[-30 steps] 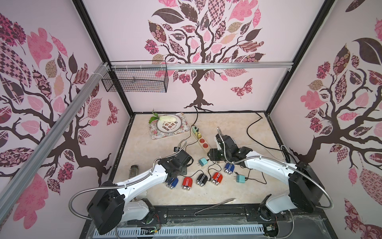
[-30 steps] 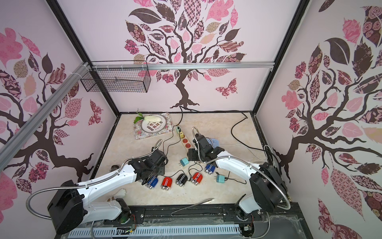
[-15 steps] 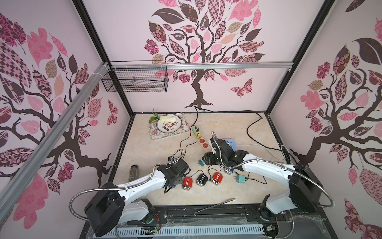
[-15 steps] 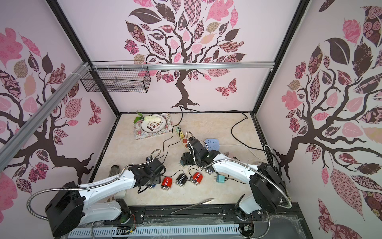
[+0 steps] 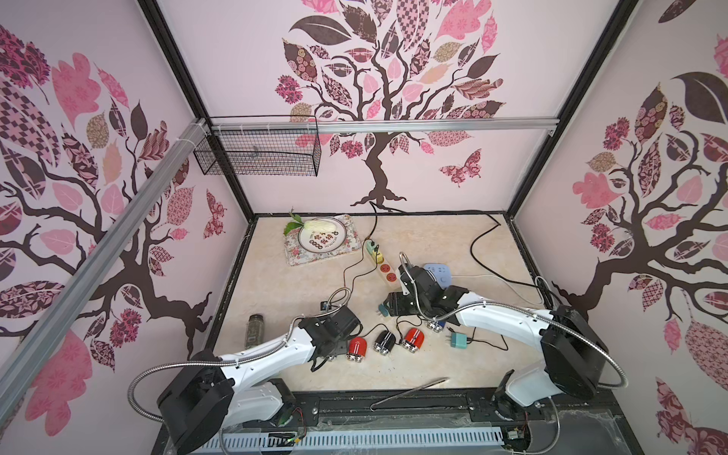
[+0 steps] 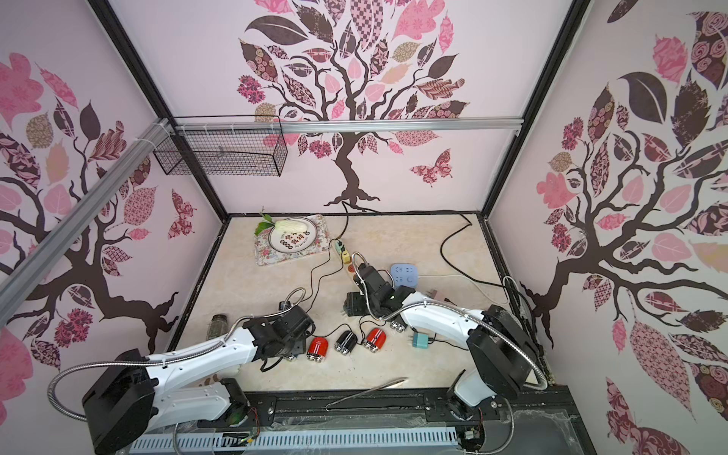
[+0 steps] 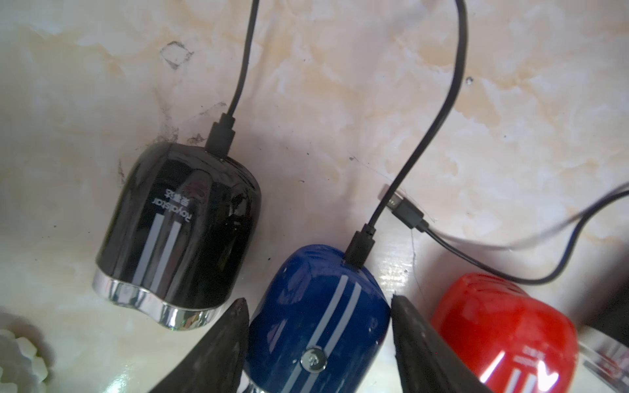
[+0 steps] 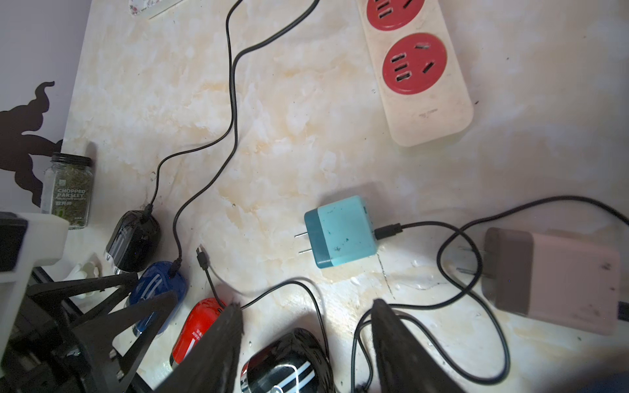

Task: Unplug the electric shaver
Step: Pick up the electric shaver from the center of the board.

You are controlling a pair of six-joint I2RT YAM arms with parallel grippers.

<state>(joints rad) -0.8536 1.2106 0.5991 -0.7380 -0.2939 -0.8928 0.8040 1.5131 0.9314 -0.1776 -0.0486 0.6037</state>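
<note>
A blue electric shaver (image 7: 316, 323) with white stripes lies on the marble tabletop with a black cable plugged into its end (image 7: 360, 245). My left gripper (image 7: 319, 299) is open and straddles it, one finger close against each side. In both top views the left wrist hides this shaver. A black shaver (image 7: 177, 231) beside it also has a cable plugged in. Next to the red shaver (image 7: 503, 333) lies a loose connector (image 7: 405, 207). My right gripper (image 8: 306, 304) hangs open, holding nothing, above a black striped shaver (image 8: 289, 360).
A cream power strip (image 8: 418, 68) with red sockets lies at the back, with a teal charger (image 8: 340, 231) and a pink adapter (image 8: 551, 279) nearer. A parsley jar (image 5: 255, 329) stands at the left. A plate on a floral tray (image 5: 321, 240) sits at the back. Metal tongs (image 5: 409, 390) lie in front.
My left gripper has come forward and down until it straddles the blue shaver. My right gripper has moved forward and left, over the row of shavers.
</note>
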